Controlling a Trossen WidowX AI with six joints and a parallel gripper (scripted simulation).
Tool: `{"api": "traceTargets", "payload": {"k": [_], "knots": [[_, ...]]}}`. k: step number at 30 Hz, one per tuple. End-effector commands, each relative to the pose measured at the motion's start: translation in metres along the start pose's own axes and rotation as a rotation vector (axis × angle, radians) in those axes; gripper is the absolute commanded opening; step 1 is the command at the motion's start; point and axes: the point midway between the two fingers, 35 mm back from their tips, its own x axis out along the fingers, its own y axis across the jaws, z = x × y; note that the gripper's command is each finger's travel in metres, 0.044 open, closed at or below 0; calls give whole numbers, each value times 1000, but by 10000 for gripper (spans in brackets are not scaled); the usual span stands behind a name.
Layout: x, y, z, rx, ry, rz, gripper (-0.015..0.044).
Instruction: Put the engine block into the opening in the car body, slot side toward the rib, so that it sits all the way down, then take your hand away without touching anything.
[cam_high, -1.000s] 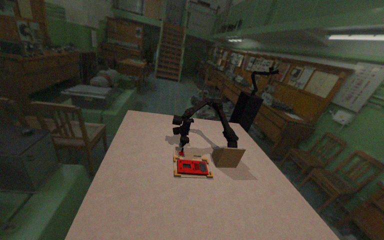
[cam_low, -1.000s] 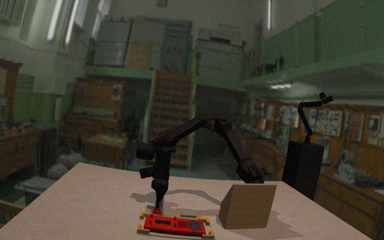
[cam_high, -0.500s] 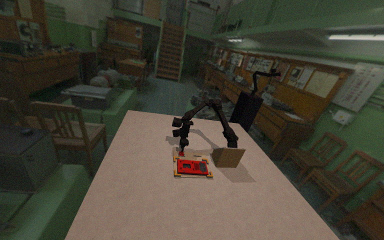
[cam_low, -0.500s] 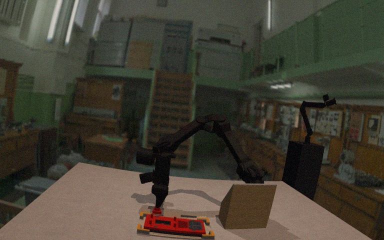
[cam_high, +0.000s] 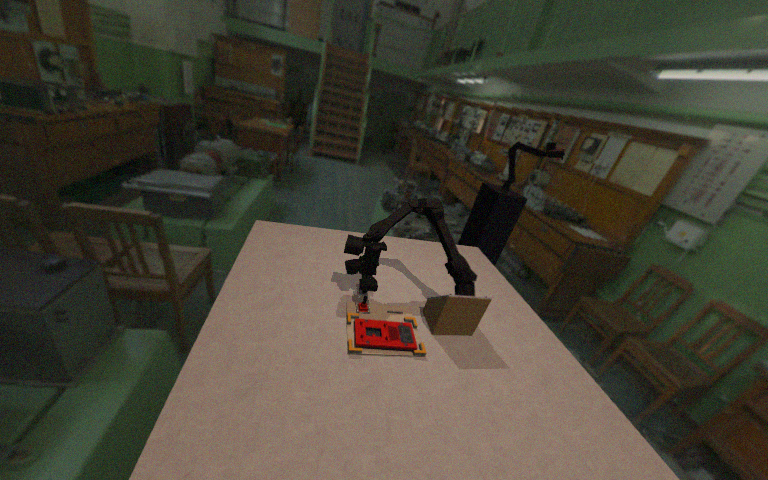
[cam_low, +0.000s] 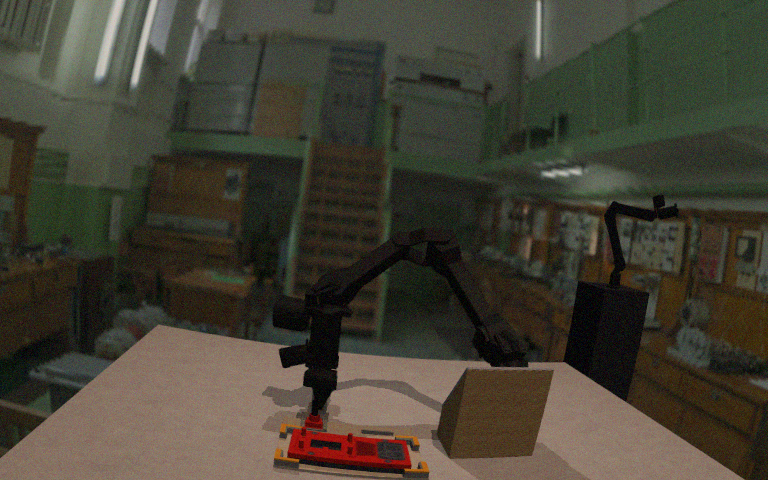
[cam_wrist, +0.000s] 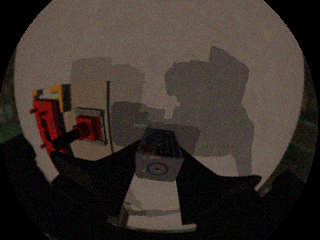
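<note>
The engine block is a small grey box with a dark ribbed top and a ring mark on its near face. My gripper is shut on it, one dark finger against each side, low over the table. In the top and exterior views the block is mostly hidden behind a small red piece and the fingers. The car body is a flat red plate, lying in front of the gripper in the top and exterior views and at the left in the wrist view. Its dark rectangular opening is empty. I cannot make out the block's slot side.
The red piece with a black peg sits on the tan board, close beside the gripper. Yellow corner brackets surround the car body. A brown wedge-shaped block stands to the right.
</note>
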Motion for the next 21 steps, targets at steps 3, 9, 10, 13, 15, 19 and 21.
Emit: {"api": "traceTargets", "payload": {"k": [3, 9, 10, 13, 15, 19, 21], "knots": [[-1, 1, 1, -2, 0, 2, 26], [-19, 3, 5, -2, 0, 7, 0], [-22, 3, 6, -2, 0, 8, 0], [-31, 4, 8, -2, 0, 10, 0], [-37, 4, 9, -2, 0, 11, 0], [-49, 5, 11, -2, 0, 13, 0], [-56, 6, 12, -2, 0, 13, 0]]}}
